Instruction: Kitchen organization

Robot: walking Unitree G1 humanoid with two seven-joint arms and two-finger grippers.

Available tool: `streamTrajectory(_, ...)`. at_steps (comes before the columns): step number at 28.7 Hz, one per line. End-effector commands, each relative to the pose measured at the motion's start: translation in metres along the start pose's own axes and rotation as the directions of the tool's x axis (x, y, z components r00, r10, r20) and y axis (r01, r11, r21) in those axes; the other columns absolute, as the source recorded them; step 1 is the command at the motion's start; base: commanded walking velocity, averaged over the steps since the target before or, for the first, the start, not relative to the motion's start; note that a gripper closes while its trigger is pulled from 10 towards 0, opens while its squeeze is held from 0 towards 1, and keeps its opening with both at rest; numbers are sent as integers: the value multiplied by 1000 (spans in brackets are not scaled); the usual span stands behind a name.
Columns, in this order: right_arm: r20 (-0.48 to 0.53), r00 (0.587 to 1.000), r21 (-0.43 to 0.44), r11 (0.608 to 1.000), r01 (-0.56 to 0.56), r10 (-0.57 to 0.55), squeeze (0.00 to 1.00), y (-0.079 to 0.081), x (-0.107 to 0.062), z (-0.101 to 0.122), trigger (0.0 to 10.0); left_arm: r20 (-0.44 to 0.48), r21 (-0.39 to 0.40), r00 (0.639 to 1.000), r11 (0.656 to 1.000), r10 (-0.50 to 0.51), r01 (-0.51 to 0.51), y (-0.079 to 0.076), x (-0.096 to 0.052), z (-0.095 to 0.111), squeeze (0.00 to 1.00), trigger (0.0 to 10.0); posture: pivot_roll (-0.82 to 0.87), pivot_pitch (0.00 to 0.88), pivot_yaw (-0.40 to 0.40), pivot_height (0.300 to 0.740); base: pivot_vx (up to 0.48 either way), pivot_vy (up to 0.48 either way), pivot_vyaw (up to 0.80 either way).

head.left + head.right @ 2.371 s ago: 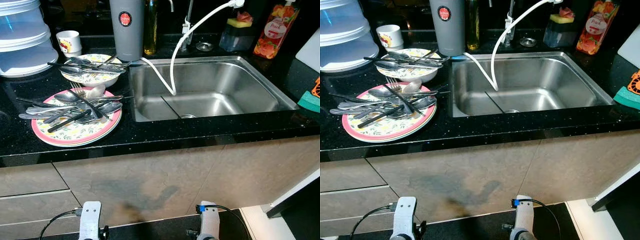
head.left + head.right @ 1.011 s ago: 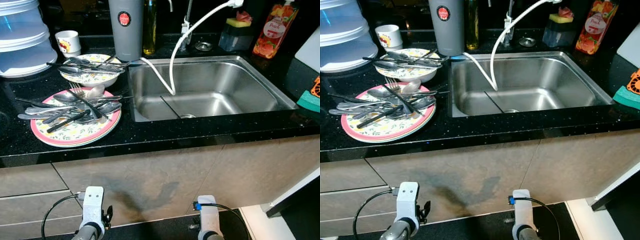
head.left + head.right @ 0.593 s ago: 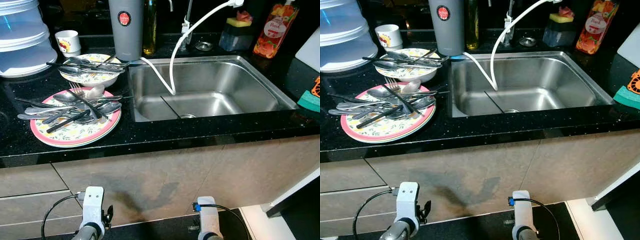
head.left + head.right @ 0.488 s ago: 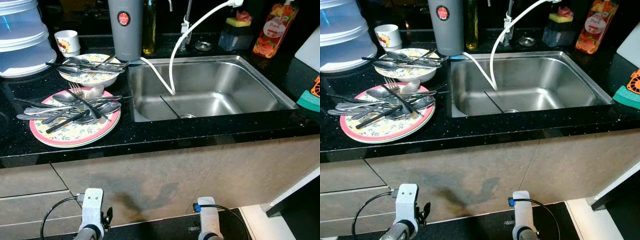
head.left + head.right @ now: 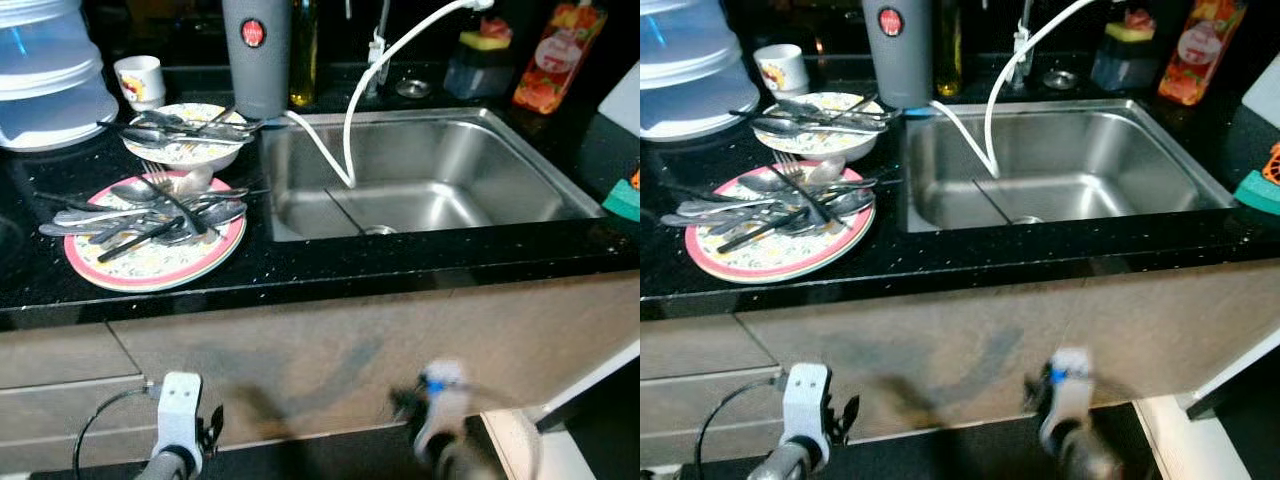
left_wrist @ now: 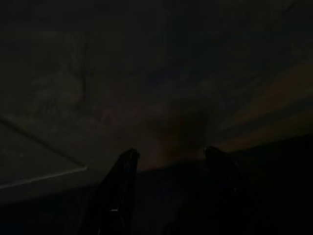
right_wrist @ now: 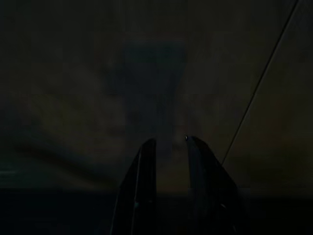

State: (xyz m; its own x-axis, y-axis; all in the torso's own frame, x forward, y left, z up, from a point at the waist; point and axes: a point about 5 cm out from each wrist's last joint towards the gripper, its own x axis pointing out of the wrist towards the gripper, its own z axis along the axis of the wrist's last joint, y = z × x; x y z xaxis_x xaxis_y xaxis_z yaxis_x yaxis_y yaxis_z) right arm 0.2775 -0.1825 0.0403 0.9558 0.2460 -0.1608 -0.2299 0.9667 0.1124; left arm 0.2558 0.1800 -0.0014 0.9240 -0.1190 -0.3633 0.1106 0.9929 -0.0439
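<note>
Pink-rimmed plate [image 5: 150, 265] w/ cutlery [image 5: 140, 212] sat untouched mid-left; both arms low at frame bottom, left gripper [image 6: 168, 156] parted wide, right gripper [image 7: 170, 143] slightly parted, both empty; next: reach cutlery.

My black fingers [image 7: 146, 181] hang by a tan cupboard front [image 5: 330, 350]. The worktop [image 5: 330, 262] is black with tiny specks. The plate [image 5: 150, 268] is pink-rimmed with yellow flowers, the sink [image 5: 440, 170] shiny silver.
</note>
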Motion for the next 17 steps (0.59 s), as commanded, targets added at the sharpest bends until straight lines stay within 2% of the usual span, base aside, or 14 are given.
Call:
streamTrajectory(1, -77, 995, 19, 998, -55, 57, 0, 10, -8, -16, 10000, -24, 3, 1000, 1000, -14, 14, 1, -6, -6, 0, 10000, -18, 191, -12, 740, 0, 0, 0)
streamTrajectory(5, -102, 987, 3, 993, -121, 121, 0, 9, -12, -12, 10000, -9, 15, 999, 999, -45, 45, -1, -9, -3, 0, 10000, -20, 186, -12, 740, 0, 0, 0)
streamTrajectory(10, -122, 981, 8, 989, -150, 150, 0, 10, -18, -7, 10000, -12, 15, 999, 999, -49, 49, -2, -11, -3, 0, 10000, -21, 183, -11, 740, 0, 0, 0)
streamTrajectory(11, -147, 963, 47, 974, -223, 227, 0, 17, -23, -1, 10000, -16, 14, 998, 998, -54, 54, -3, -13, -3, 0, 10000, -22, 179, -9, 740, 0, 0, 0)
streamTrajectory(13, -153, 953, 66, 965, -254, 261, 0, 20, -24, 1, 10000, -18, 13, 998, 998, -57, 57, -3, -14, -3, 0, 10000, -22, 177, -8, 740, 0, 0, 0)
streamTrajectory(15, -131, 933, 147, 938, -315, 334, 0, 29, -25, 8, 10000, -16, 16, 997, 997, -71, 72, -4, -15, -2, 0, 10000, -22, 175, -9, 740, 0, 0, 0)
streamTrajectory(17, -99, 897, 204, 891, -406, 432, 0, 40, -26, 19, 10000, -15, 19, 996, 996, -90, 90, -5, -16, 0, 0, 10000, -20, 172, -9, 740, 0, 0, 0)
